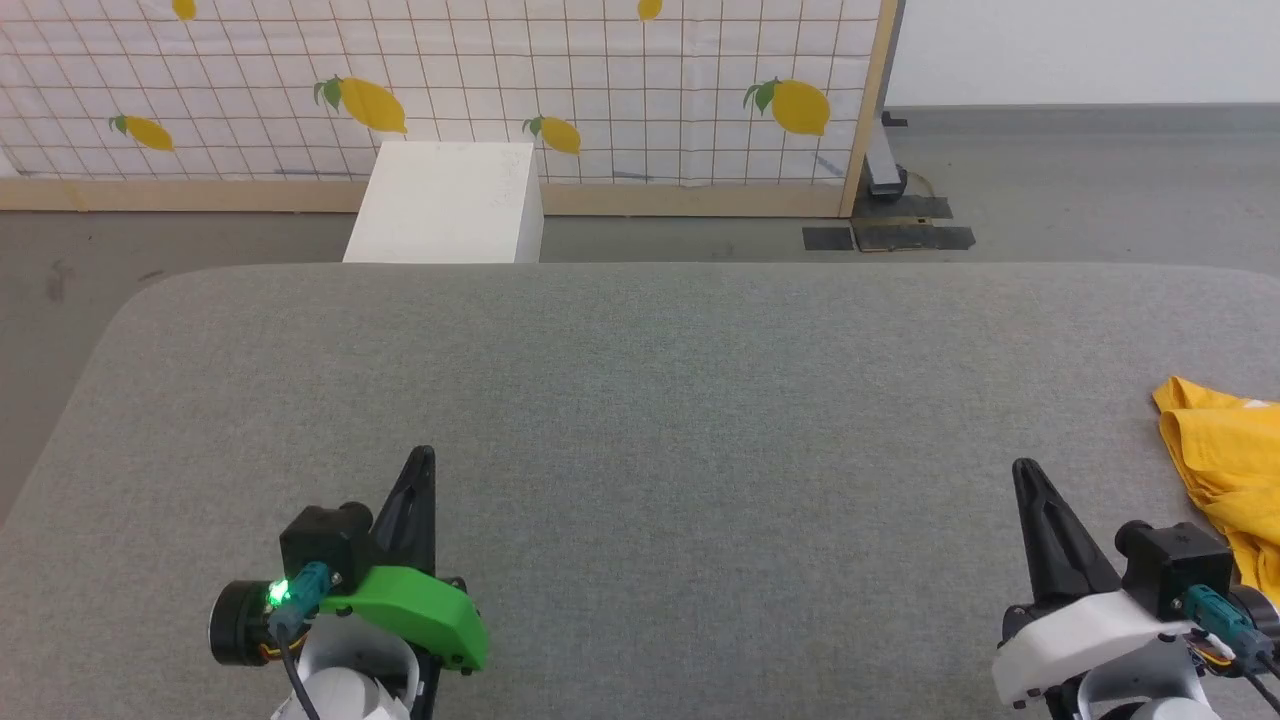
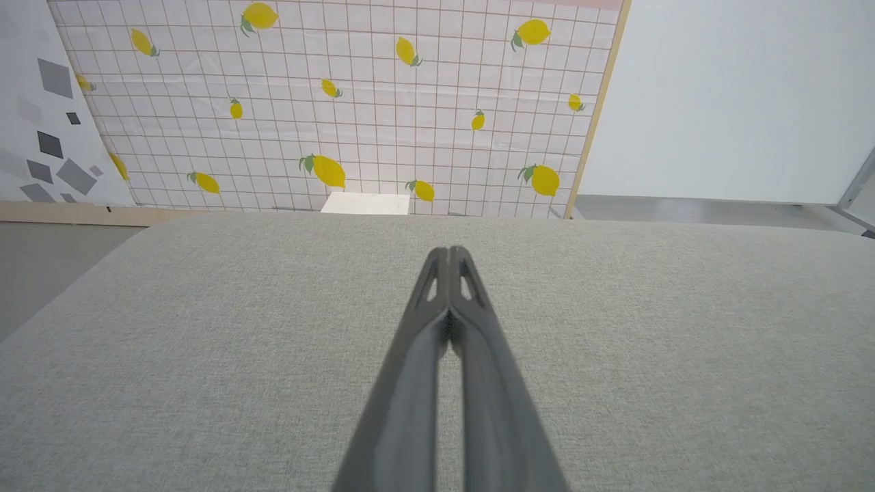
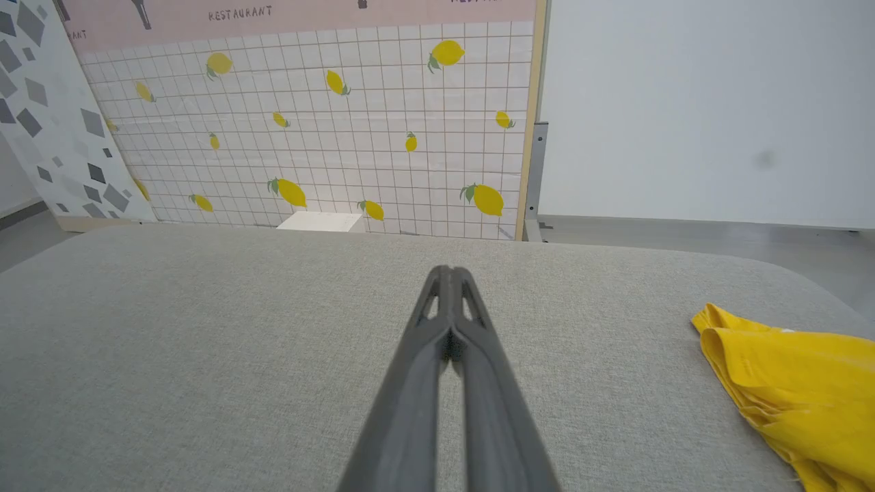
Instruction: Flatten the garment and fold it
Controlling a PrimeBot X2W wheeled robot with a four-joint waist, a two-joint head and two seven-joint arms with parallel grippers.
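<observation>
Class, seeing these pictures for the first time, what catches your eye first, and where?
The yellow garment lies bunched at the right edge of the grey table, beside the right gripper. Behind stands a lemon-print screen with a white box before it. The left gripper, like the right, has shut jaws.

left hand (image 1: 424,462), right hand (image 1: 1022,472) closed, empty
</observation>
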